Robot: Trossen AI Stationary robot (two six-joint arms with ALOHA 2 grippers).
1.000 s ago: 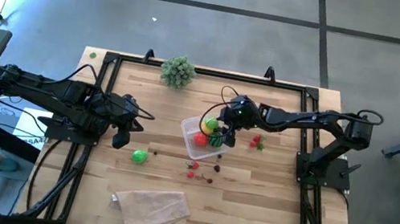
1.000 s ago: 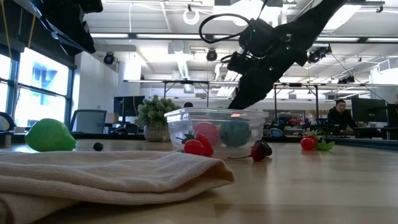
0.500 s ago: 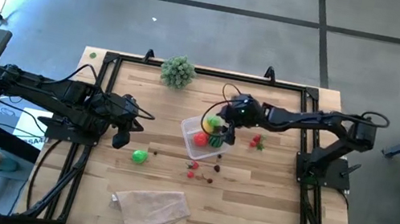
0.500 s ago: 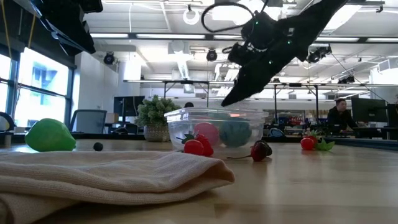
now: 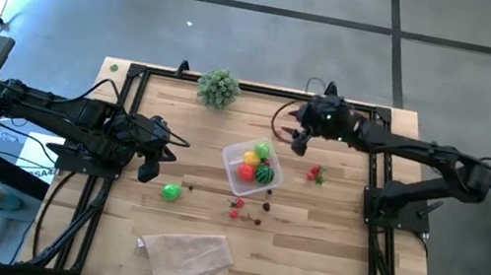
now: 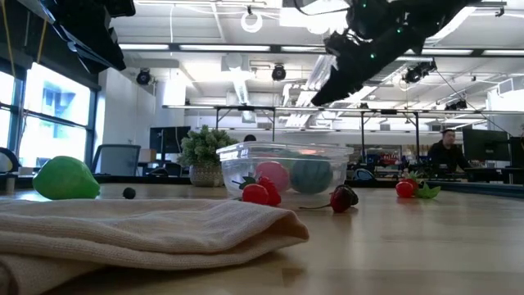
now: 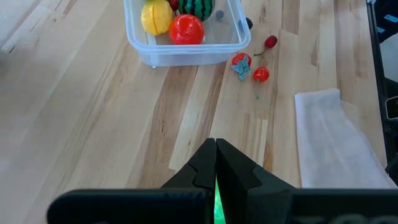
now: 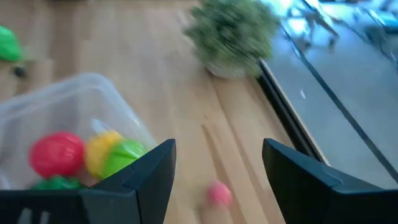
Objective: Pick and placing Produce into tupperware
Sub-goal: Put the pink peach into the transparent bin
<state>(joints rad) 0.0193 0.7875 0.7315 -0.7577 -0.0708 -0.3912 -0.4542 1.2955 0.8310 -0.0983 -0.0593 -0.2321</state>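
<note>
The tupperware (image 5: 251,166) is a clear box in the middle of the table. It holds a yellow piece, a green piece (image 5: 261,150), a red ball (image 5: 247,170) and a small watermelon (image 5: 265,174). More produce lies loose on the wood: a green piece (image 5: 171,192), strawberries (image 5: 316,174) and small red bits (image 5: 241,212). My right gripper (image 5: 299,145) hangs open and empty, high above the table beyond the box's far right corner. In its wrist view the right gripper (image 8: 219,149) frames bare wood and a small pink piece (image 8: 217,194). My left gripper (image 7: 216,149) waits shut at the left, off the table.
A bushy pale-green plant ball (image 5: 219,86) stands at the far edge. A beige cloth (image 5: 186,255) lies crumpled near the front edge. A black frame (image 5: 234,84) borders the table. A person (image 6: 446,152) sits far off in the room behind.
My right gripper has risen from just over the tupperware and drawn back toward the table's far right, tipping closer to level. The pieces in the box stay where they were.
</note>
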